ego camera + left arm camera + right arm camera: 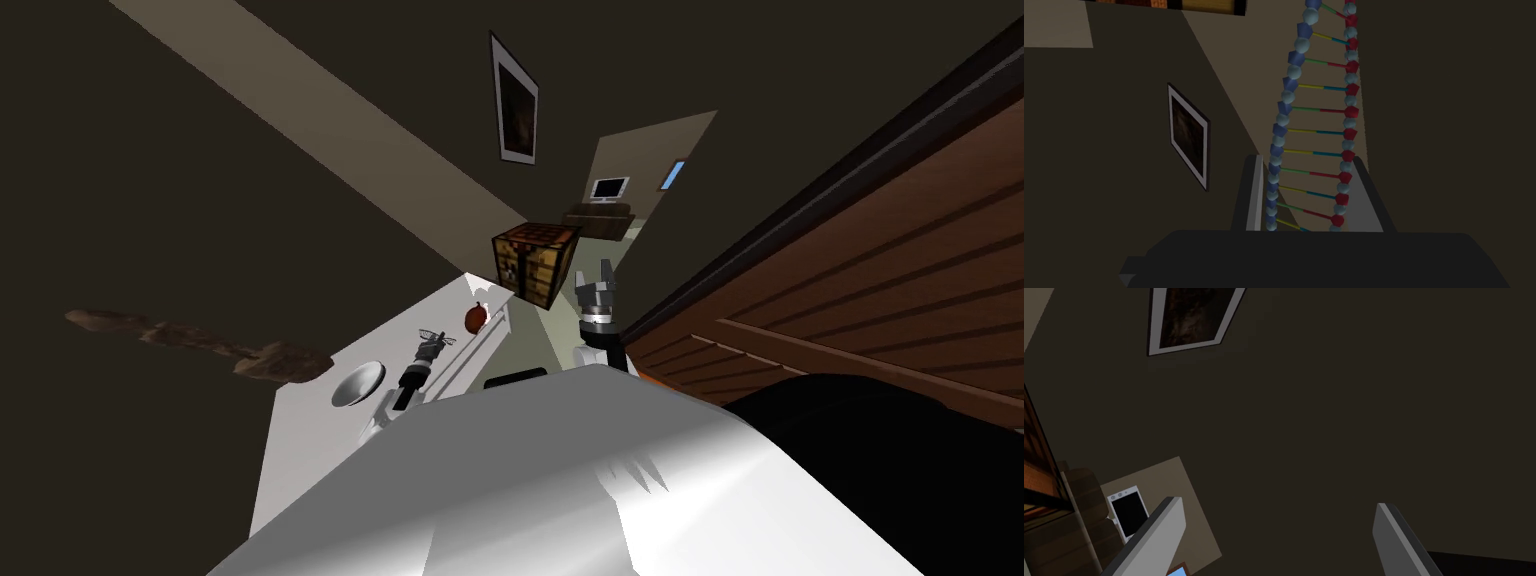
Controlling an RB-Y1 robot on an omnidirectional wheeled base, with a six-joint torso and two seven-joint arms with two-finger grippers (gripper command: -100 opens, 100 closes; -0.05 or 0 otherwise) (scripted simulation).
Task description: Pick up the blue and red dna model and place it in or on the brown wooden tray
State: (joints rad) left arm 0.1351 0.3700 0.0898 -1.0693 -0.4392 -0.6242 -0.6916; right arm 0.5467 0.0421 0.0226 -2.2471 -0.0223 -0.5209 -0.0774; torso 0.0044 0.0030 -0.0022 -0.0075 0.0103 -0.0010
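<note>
The DNA model (1284,107), a ladder of blue and red beads with coloured rungs, stands up between my left gripper's fingers (1255,190). The left gripper (1306,159) is shut on its lower end, pressing both strands. In the head view the left gripper (430,345) hovers over a white table (300,460), with thin bits of the model (441,337) at its tip. A long, rough brown wooden piece (200,345) lies to the left of the table; I cannot tell if it is the tray. My right gripper (603,272) is raised and open, holding nothing (1276,508).
A brown box-like crate (535,260) stands just beyond the table's far end. A silver bowl (357,384) and a small red object (476,317) rest on the table. Dark brown slatted woodwork (880,290) rises close on the right.
</note>
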